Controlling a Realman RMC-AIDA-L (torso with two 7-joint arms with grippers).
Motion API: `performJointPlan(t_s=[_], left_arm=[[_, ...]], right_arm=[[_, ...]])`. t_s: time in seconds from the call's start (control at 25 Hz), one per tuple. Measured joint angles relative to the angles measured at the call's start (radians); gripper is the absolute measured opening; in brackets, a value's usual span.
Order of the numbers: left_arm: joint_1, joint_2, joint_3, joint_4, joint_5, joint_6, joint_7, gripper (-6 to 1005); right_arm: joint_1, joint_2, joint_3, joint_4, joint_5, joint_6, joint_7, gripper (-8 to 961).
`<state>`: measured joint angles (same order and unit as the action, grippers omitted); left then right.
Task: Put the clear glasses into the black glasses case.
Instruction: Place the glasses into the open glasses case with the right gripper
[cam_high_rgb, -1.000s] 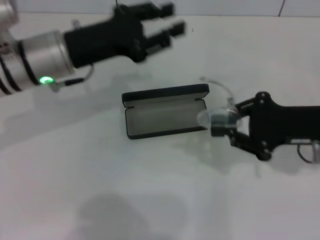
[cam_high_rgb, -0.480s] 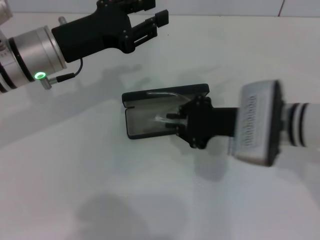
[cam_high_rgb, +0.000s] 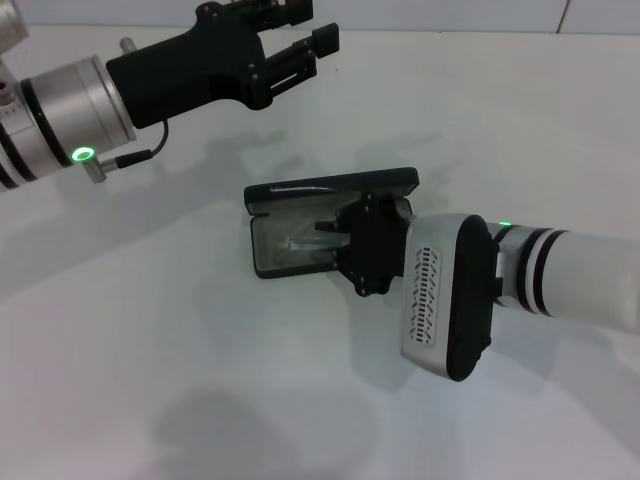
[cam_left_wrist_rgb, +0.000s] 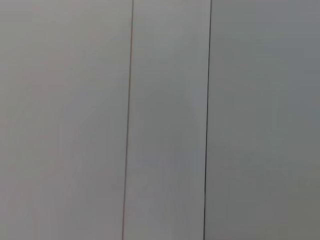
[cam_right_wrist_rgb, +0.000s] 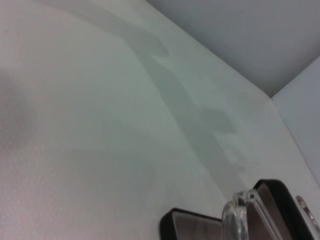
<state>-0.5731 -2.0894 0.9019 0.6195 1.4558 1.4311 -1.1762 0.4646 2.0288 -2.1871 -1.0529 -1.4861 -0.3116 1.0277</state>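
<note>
The black glasses case (cam_high_rgb: 266, 252) lies open at the table's middle, its lid (cam_high_rgb: 330, 185) tipped back and the grey lining showing. My right gripper (cam_high_rgb: 332, 238) reaches in from the right and hovers low over the tray, shut on the clear glasses (cam_high_rgb: 298, 240), which sit partly inside the case. Up close in the right wrist view are a clear piece of the glasses (cam_right_wrist_rgb: 239, 216) and the case's dark rim (cam_right_wrist_rgb: 186, 225). My left gripper (cam_high_rgb: 306, 32) hangs open high at the back left, well away from the case.
The white table (cam_high_rgb: 200, 380) spreads all around the case. A pale wall (cam_right_wrist_rgb: 240, 30) rises behind it. The left wrist view holds only grey wall panels (cam_left_wrist_rgb: 165, 120). My bulky right wrist (cam_high_rgb: 445, 295) covers the table to the right of the case.
My right gripper has carried the glasses from the case's right end leftward and down into the open tray. The left arm drew back slightly to the left, then held still.
</note>
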Motion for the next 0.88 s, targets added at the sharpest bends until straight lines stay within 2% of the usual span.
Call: performJointPlan(t_s=[0.6,0.84,0.88], left_arm=[[0.005,0.002,0.0,-0.004,0.001,0.001,0.0,478],[0.01,0.003,0.0,-0.005,0.003,0.006,0.0,478],[0.01,0.003,0.0,-0.004,0.003,0.008,0.0,478]], right_arm=[[-0.026,-0.001,-0.045,-0.022,-0.016,0.06,0.002,306],[-0.091,-0.011,-0.002,-0.094,-0.055,-0.083,0.004,526],[-0.1,-0.012,0.01,-0.1,-0.065,-0.096,0.006,526]])
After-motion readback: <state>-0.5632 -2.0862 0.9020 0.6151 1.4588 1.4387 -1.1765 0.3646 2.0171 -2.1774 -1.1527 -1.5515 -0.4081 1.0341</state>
